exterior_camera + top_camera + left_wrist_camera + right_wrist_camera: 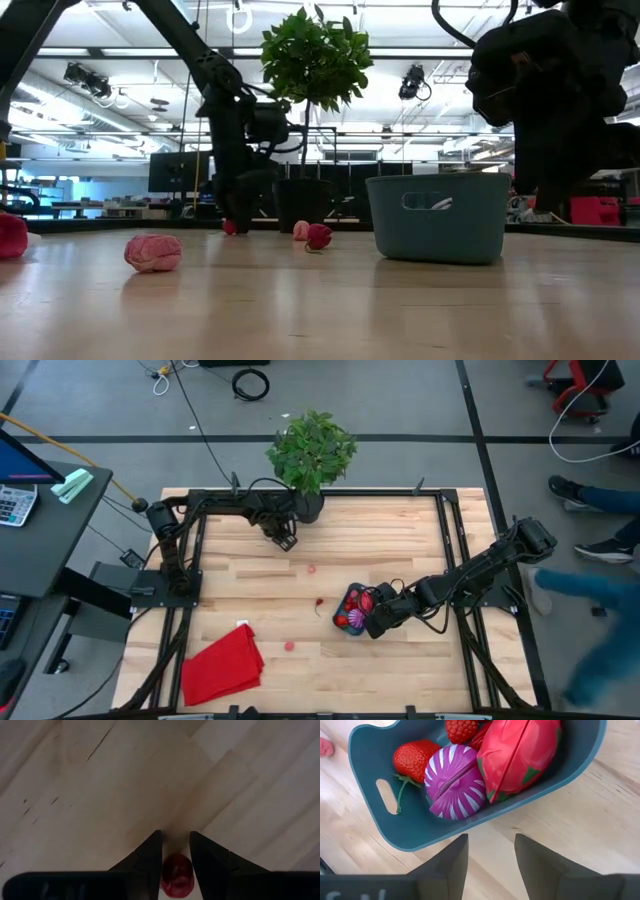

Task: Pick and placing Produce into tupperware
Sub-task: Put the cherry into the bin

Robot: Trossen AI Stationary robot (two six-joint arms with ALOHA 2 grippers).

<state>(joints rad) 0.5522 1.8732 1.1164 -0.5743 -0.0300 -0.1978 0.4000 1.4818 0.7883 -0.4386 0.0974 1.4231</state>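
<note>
The teal tupperware (352, 610) (438, 215) sits right of the table's centre. It holds a strawberry (412, 760), the purple-and-white striped piece (452, 782), a large red piece (517, 752) and a raspberry (461, 729). My right gripper (373, 624) (491, 842) is open and empty at the tub's rim. My left gripper (287, 542) (175, 837) is low by the table's far edge, next to the plant pot, shut on a small red fruit piece (177, 872). Loose pieces lie on the wood: pink (311, 569), red (318, 603) (318, 237) and pink (290, 645) (152, 252). My left gripper pinches the small red fruit piece between its two fingers (150, 857), one on each side of the piece (177, 865). The fingers point down at the wooden table top. In the low view the piece (230, 228) sits at table level; whether it is lifted clear I cannot tell.
A black pot with a green plant (311, 455) stands at the far edge, right beside my left gripper. A red cloth (222, 665) lies at the near left corner. Bare wood lies between the cloth and the tub. A person's legs (600, 550) show beyond the table's right side.
</note>
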